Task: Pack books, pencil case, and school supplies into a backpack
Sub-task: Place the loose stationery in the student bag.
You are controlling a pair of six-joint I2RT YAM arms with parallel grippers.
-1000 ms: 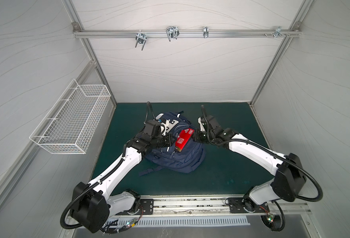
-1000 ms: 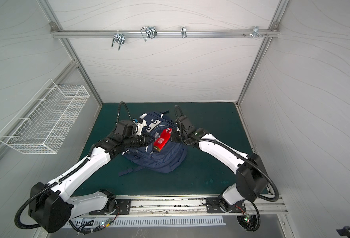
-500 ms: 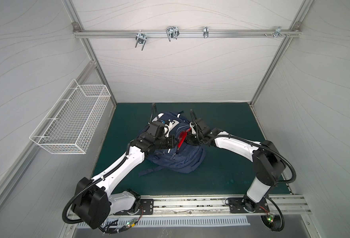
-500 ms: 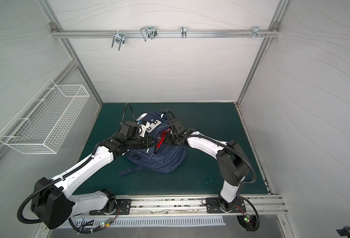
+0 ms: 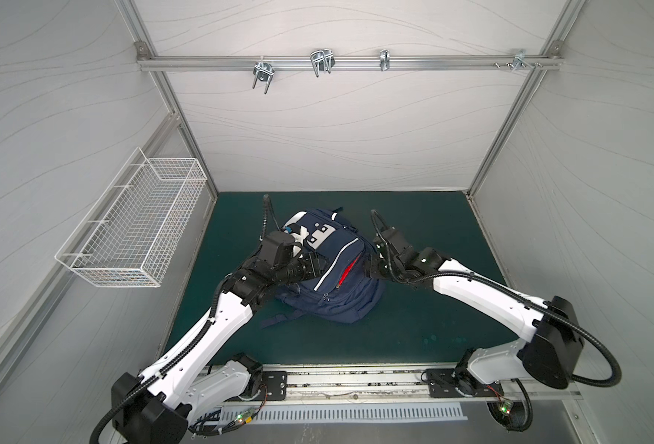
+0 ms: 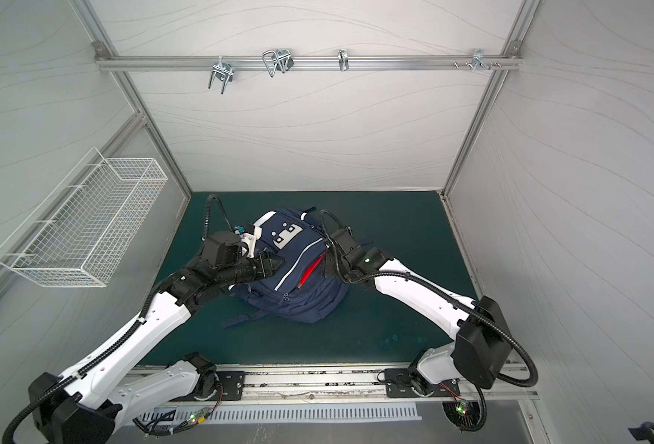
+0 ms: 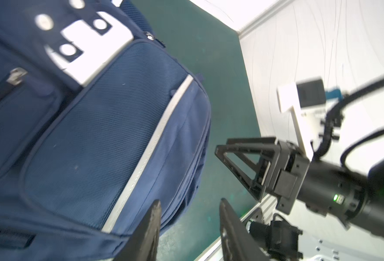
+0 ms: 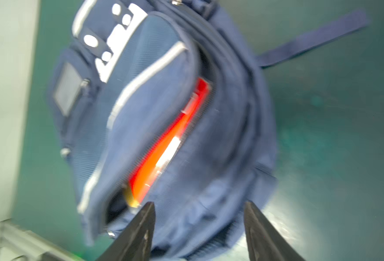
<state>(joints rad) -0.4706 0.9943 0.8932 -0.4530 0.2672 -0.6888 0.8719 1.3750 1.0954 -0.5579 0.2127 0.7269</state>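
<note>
Green mat (image 5: 436, 234) inside a white-walled booth, navy backpack (image 5: 333, 296) lying at centre frame in both top views.
Slim red book (image 5: 350, 269) sits in the backpack's open zipped slot; a yellowish edge beside it is too blurred to identify. Left gripper (image 7: 189, 201) and right gripper (image 8: 199, 203) flank the bag, jaws parted, holding nothing.

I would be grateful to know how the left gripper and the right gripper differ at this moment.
The left gripper sits over the backpack's striped front panel, while the right gripper faces the open zip slit where the red book shows. The right gripper's jaws look wider apart than the left gripper's. Both are open, hold nothing and hover close to the backpack.
</note>
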